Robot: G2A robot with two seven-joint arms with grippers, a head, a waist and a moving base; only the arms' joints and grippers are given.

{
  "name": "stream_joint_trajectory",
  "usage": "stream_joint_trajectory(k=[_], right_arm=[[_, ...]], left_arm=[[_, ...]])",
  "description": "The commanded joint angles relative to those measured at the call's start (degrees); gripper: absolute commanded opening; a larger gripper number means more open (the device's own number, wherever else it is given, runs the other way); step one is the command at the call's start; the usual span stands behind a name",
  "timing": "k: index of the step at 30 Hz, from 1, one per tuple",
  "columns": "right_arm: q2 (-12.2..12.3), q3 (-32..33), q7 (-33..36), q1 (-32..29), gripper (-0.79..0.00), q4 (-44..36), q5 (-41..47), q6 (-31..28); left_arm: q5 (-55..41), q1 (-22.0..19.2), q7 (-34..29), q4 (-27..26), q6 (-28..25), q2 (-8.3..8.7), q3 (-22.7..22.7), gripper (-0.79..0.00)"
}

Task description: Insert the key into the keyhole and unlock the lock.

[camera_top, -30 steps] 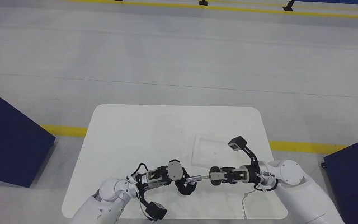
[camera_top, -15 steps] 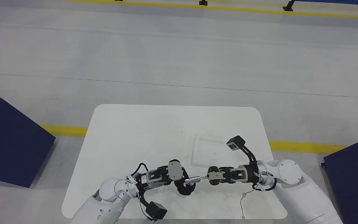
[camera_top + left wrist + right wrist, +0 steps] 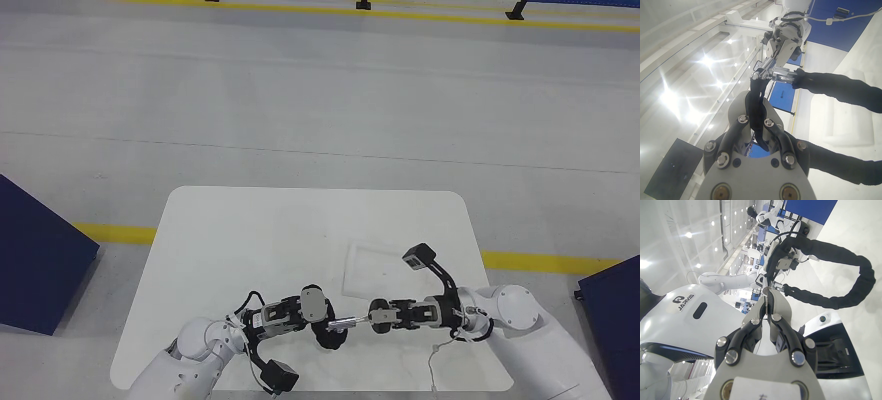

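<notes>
The lock is a black fabric-covered cable loop (image 3: 857,275) ending in a silver cylinder (image 3: 780,74). My left gripper (image 3: 755,102) is shut on the cable just behind that cylinder and holds it above the white table (image 3: 250,240). My right gripper (image 3: 769,300) is shut on the flat metal key (image 3: 766,296), with the key's tip at the end of the cylinder (image 3: 778,286). In the top view the left gripper (image 3: 318,318) and right gripper (image 3: 378,316) face each other, with the key (image 3: 352,321) bridging them. How deep the key sits cannot be made out.
A pale rectangular pad (image 3: 375,265) lies on the table just behind the grippers. Most of the table's far and left parts are bare. A thin white cable (image 3: 437,360) hangs near the right arm at the table's front edge.
The right gripper with the key has shifted slightly left toward the lock. The left arm and the lock have stayed where they were.
</notes>
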Motion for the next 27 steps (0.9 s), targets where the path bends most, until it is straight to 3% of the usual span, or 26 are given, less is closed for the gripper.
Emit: stream_joint_trajectory(k=[1,11,27], right_arm=[[0.0,0.2,-0.1,-0.3,-0.785,-0.3,-0.2,0.2],[-0.2,1.0,-2.0,-1.5,-0.785,-0.5,-1.0,0.9],[-0.8,1.3,-2.8,-1.9,-0.785,0.1,-1.5,2.1]], left_arm=[[0.0,0.0,0.0,0.0,0.0,0.0,0.0,-0.785],[0.0,0.0,0.0,0.0,0.0,0.0,0.0,-0.785],[4.1,2.0,-5.8,-3.3,-0.6,0.29,-0.9,-0.785]])
